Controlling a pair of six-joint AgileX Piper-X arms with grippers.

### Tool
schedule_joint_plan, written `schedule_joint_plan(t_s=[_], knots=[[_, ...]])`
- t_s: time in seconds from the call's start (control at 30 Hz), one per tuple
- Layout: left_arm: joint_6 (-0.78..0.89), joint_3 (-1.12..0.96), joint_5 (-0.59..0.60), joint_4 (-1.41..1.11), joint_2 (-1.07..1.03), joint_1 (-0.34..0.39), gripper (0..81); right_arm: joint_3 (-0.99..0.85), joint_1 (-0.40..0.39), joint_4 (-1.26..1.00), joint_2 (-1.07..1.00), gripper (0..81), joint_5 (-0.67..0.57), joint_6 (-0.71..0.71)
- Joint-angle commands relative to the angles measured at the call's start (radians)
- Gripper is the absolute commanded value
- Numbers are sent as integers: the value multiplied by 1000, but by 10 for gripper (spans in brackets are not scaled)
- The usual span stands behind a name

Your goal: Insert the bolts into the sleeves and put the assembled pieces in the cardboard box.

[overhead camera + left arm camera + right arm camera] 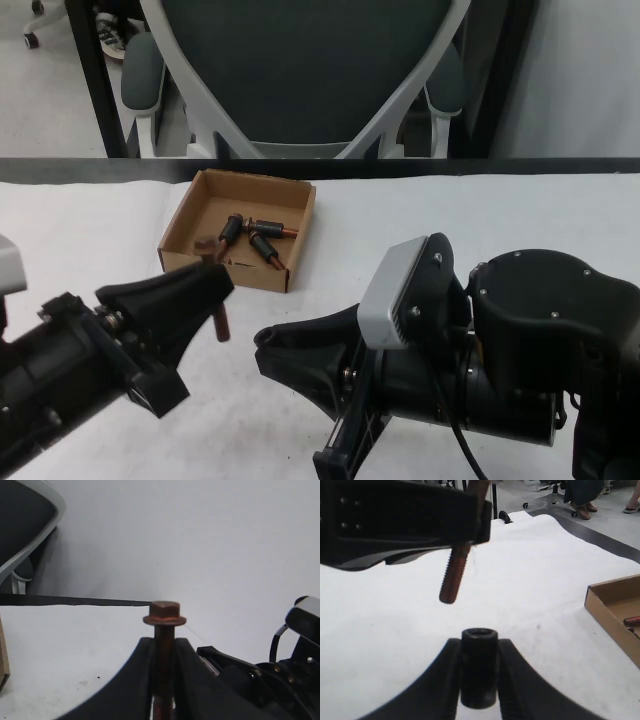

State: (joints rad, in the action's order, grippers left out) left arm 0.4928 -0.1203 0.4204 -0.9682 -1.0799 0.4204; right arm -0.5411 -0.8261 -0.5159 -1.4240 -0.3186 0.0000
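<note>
Left pincer (164,642) pinched a bolt (164,616), right pincer (479,650) gripped a sleeve (479,667); the tilted bolt tip likely needed squaring over the sleeve's open mouth before lowering.

A copper-brown bolt (162,617) with a hex flange head stands head-up, clamped between the left fingers (134,680). A black sleeve (479,667), bore upward, sits between the right fingers (446,680), near the bolt's threaded tip but apart from it. An open cardboard box (185,215) near the surface's far edge holds assembled pieces (265,246).
</note>
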Motion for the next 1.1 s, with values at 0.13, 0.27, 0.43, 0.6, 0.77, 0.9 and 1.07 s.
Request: schedule_joint_plan(t_s=[0.13,0.27,0.43,0.6,0.77,0.9,1.07], knots=[[2,1,31,-25,12,1,8,-9,-10,-12,1,2,-98,49],[25,1,31,-25,12,1,8,-9,-12,-12,1,2,-98,49],[104,1,31,-25,12,1,8,-9,-12,-12,1,2,-98,54],[114,1,62,-25,12,1,8,-9,-12,-12,1,2,-98,54],[113,1,79,-25,12,1,8,-9,-12,-12,1,2,-98,54],[152,1,79,-23,12,1,8,-9,-12,-19,1,2,-98,54],[151,1,79,-21,12,1,8,-19,-12,-28,1,2,-98,67]])
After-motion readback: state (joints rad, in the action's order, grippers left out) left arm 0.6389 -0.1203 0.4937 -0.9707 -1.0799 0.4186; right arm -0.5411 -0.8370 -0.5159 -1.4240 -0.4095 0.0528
